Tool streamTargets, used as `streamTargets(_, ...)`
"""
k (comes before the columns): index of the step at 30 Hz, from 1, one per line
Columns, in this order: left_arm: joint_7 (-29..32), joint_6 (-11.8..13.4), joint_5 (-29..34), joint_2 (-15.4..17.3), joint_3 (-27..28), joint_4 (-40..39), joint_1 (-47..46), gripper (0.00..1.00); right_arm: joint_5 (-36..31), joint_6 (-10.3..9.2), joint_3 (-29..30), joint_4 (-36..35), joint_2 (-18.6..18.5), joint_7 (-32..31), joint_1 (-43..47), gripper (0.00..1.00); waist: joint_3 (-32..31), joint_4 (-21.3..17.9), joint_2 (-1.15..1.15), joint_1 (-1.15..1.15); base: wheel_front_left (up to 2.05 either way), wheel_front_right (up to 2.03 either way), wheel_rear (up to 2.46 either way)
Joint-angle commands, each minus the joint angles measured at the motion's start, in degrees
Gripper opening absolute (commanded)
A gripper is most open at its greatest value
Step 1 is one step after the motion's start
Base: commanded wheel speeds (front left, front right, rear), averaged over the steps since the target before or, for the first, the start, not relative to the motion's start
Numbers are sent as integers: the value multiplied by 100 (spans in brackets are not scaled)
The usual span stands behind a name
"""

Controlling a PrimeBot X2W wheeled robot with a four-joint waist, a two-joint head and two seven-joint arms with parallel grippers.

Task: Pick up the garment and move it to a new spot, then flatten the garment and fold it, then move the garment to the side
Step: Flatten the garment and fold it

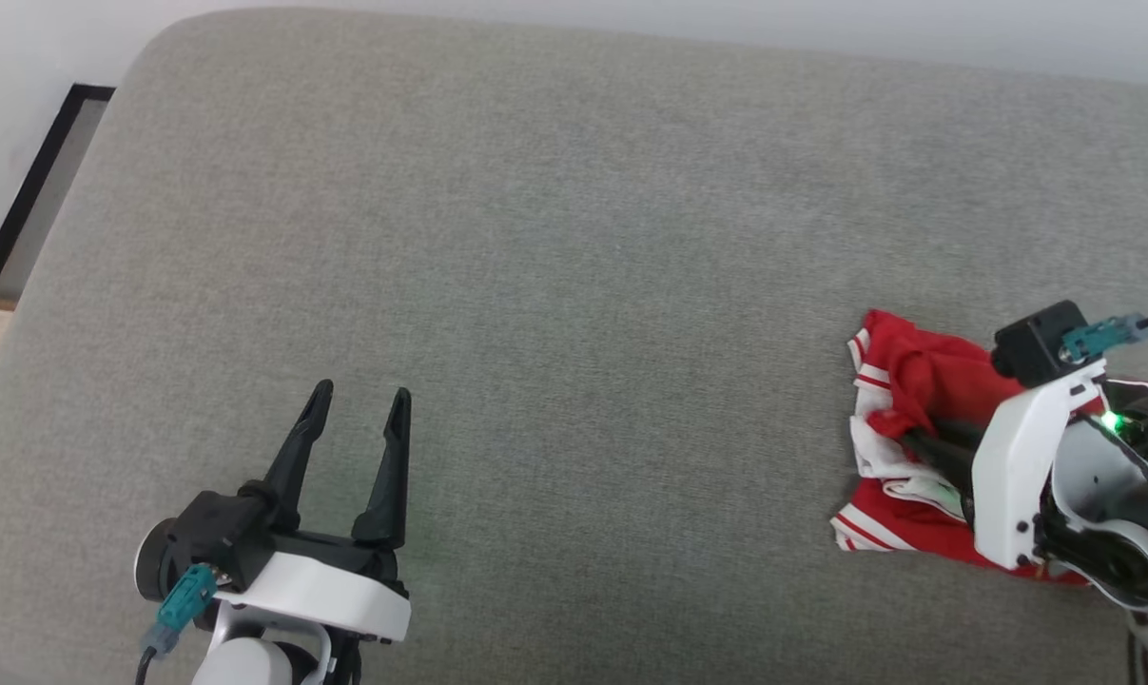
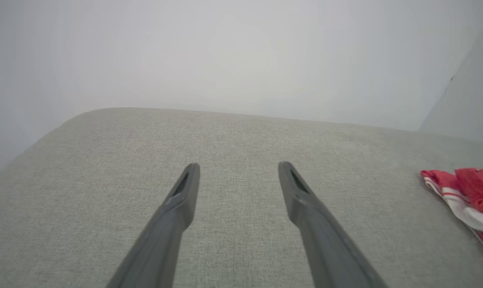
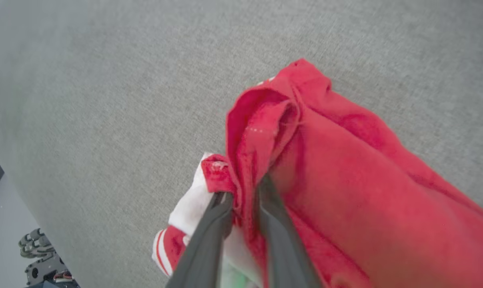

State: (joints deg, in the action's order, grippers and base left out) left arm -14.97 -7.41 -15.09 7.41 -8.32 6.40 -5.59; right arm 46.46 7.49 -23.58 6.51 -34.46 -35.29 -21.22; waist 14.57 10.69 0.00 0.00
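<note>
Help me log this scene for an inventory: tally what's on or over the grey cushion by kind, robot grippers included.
garment: 1
grippers: 2 (left gripper, right gripper)
Total: 3

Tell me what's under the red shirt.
The shirt lies on the grey cushion; a white sleeve peeks from beneath the red folds. Whatever else lies underneath is covered. The right pincer pinches a fold.

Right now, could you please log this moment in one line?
left pincer: open, empty | right pincer: closed on crumpled red-and-white fabric jersey
</note>
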Motion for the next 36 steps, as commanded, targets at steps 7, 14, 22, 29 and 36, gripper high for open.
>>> streamTargets(7,-28,-8,-94,95,55,88,105,100,267,0,164,125,68,525,-172,100,-249,-318,0,0,0,0,0)
streamTargets(14,-28,-8,-128,209,-20,196,106,100,225,0,467,739,112,1678,-136,100,-484,-717,0,0,0,0,0)
streamTargets(22,-28,-8,-212,231,167,413,243,100,-14,0,324,1560,150,3564,3,100,-754,-1059,0,0,0,0,0)
streamTargets(29,-28,-8,-282,220,448,516,454,100,-229,0,-71,1880,220,4853,152,100,-1040,-1270,0,0,0,0,0)
streamTargets(36,-28,-8,-281,131,807,412,829,100,-602,0,185,1780,336,5048,471,100,-1331,-1315,0,0,0,0,0)
